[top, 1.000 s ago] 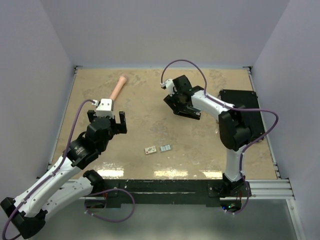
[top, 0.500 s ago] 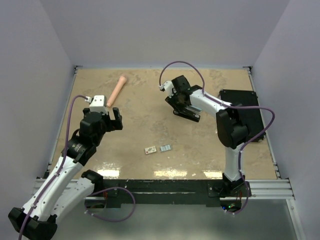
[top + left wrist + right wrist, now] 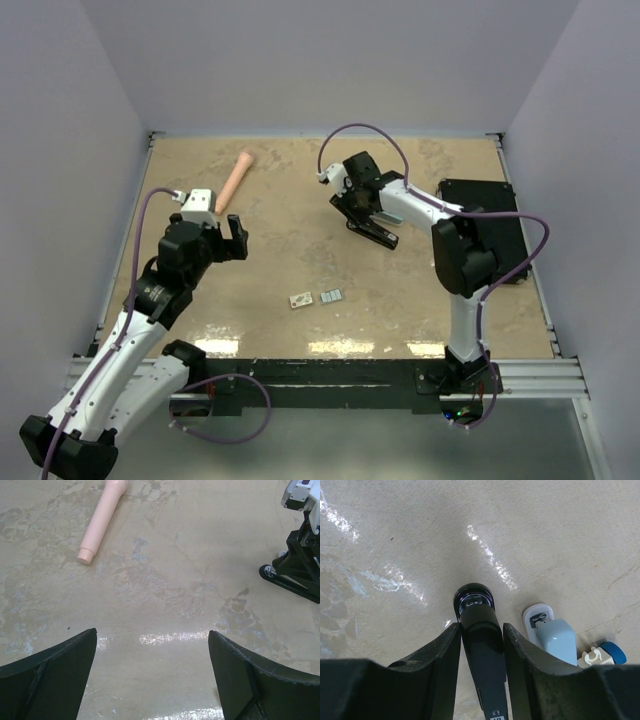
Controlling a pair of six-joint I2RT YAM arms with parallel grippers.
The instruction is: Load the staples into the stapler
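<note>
The staples lie near the table's front middle: a tiny white box with reddish print (image 3: pixel 300 299) and a tiny grey-blue tray (image 3: pixel 332 295) beside it. My right gripper (image 3: pixel 360 208) (image 3: pixel 481 627) is shut on a black stapler (image 3: pixel 378 234) (image 3: pixel 475 602), which rests on the table at the back centre. A light blue stapler (image 3: pixel 555 637) lies just right of it. My left gripper (image 3: pixel 218 238) (image 3: pixel 152 631) is open and empty, over the left of the table, far from the staples. The black stapler also shows at the right of the left wrist view (image 3: pixel 295 582).
A pink cylinder (image 3: pixel 235 178) (image 3: pixel 102 520) lies at the back left. A black slab (image 3: pixel 490 225) sits at the right edge. A small white and blue piece (image 3: pixel 602 655) lies past the light blue stapler. Walls enclose three sides.
My left gripper has hardly moved, still away from the staples. My right gripper has stayed on the black stapler and turned slightly.
</note>
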